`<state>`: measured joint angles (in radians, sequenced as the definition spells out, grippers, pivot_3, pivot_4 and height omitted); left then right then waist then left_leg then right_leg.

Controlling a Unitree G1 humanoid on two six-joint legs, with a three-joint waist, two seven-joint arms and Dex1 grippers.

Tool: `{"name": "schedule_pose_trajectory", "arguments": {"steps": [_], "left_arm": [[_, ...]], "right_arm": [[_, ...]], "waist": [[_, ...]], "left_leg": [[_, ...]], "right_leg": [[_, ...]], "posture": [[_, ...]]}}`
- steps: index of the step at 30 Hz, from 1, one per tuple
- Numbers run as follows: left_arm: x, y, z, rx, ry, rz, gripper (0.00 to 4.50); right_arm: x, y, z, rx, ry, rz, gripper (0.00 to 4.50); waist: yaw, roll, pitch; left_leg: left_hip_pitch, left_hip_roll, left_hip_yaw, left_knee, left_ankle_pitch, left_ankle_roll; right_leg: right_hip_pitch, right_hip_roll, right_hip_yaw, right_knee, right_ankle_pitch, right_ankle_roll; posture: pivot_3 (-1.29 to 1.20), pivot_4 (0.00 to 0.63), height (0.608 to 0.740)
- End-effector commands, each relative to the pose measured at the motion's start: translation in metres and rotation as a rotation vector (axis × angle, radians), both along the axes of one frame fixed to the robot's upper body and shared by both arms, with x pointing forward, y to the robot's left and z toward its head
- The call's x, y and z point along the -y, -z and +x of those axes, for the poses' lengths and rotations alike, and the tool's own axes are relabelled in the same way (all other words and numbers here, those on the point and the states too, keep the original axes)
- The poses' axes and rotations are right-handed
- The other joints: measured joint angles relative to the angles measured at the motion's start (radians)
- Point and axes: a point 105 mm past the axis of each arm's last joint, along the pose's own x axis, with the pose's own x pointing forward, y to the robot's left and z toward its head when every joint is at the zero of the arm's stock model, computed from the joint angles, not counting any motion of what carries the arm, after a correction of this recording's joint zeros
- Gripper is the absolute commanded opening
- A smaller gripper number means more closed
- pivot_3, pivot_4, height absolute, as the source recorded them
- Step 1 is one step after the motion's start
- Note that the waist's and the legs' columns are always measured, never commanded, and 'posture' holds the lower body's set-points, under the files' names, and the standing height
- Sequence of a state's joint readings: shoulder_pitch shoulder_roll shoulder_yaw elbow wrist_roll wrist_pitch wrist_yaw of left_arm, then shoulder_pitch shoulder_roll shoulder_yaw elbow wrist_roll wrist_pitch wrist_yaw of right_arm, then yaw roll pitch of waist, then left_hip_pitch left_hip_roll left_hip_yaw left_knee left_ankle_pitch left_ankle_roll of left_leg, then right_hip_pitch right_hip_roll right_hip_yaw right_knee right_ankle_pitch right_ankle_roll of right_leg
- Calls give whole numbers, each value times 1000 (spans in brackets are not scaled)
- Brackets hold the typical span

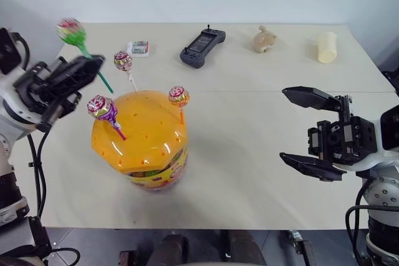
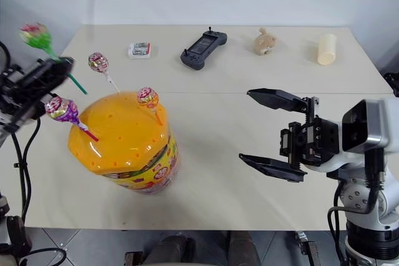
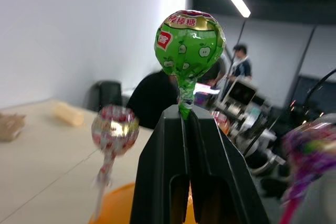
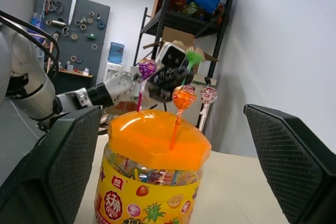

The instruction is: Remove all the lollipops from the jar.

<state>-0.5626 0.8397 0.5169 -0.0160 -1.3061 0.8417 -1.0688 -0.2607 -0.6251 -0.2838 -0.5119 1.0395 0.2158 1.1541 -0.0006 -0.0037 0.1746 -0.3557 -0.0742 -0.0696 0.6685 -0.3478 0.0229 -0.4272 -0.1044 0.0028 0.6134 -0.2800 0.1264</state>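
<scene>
we are on the first pull: our left gripper [image 1: 80, 66] is pinched on the stick of the green lollipop [image 1: 70, 30], and that candy hangs up and to the left of the jar [image 1: 142, 138], clear of the lid [image 1: 146, 126]. whether the stick's lower end is fully free of its hole we cannot tell, though it looks lifted out.

our right gripper [image 1: 310, 132] stands spread wide and empty, well to the right of the jar and level with it, touching nothing.

we judge the next move to be carrying the green one away from the jar and setting it down on the table [image 1: 249, 172], then going back for the next stick. each needs a pinch low on a thin stick and a straight pull out of its hole, or the jar may tip.

count: four lollipops in all. one is in our grip; three are planted in the lid: the white-stick one [image 1: 123, 61] at the far left edge, the magenta-stick one [image 1: 102, 108] at the near left, the orange-stick one [image 1: 178, 96] at the far right. one jar, one lid.
</scene>
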Motion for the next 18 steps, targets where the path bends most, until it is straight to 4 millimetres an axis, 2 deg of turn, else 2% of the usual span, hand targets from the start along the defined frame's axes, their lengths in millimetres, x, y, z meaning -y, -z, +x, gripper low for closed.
{"name": "schedule_pose_trajectory", "arguments": {"steps": [1,3,5,6,7,10,14,16,18], "left_arm": [[-12,-28,-16,57,26,-94,46],[-25,-28,-20,15,-53,-78,46],[-41,-18,-17,-44,-178,-26,46],[-59,-5,-11,-120,-291,3,46],[-85,18,-3,-213,-470,66,46],[-133,76,-5,-408,-759,270,46],[-163,137,-21,-617,-920,398,46],[-172,164,-29,-698,-976,472,46],[-171,189,-38,-760,-982,554,46]], "right_arm": [[3,-4,-1,46,5,13,4500],[1,-5,1,50,-1,15,4500],[0,-6,2,54,-8,16,4500],[-1,-5,2,58,-16,9,4500],[-2,-3,2,59,-29,-7,4500],[-3,2,3,58,-52,-39,4500],[-2,12,5,58,-72,-98,4500],[-2,17,6,59,-76,-123,4500],[-1,20,8,50,-70,-134,4500]], "waist": [[0,0,0],[-4,0,0],[-11,0,0],[-13,0,0],[-17,0,0],[-29,3,1],[-18,0,1],[-3,-1,1],[5,-1,1]], "left_leg": [[0,0,0,0,0,0],[0,0,0,0,0,0],[0,0,0,-1,0,0],[0,0,0,-1,0,0],[1,0,0,-2,0,0],[4,0,0,-5,-1,-1],[2,0,-2,-4,-1,-2],[2,0,-4,-4,-2,-1],[2,0,-4,-4,-2,-1]], "right_leg": [[0,0,0,0,0,0],[0,0,0,1,0,0],[-1,1,1,1,0,0],[-2,2,2,2,0,0],[-3,2,2,2,0,0],[-3,5,2,3,-1,-1],[-3,5,5,1,-1,-2],[-1,4,5,-3,-1,-2],[-1,3,5,-3,0,-2]], "posture": [[0,150,740],[0,150,740],[0,150,740],[0,150,740],[0,150,740],[0,150,740],[0,150,740],[0,150,740],[0,150,740]]}}
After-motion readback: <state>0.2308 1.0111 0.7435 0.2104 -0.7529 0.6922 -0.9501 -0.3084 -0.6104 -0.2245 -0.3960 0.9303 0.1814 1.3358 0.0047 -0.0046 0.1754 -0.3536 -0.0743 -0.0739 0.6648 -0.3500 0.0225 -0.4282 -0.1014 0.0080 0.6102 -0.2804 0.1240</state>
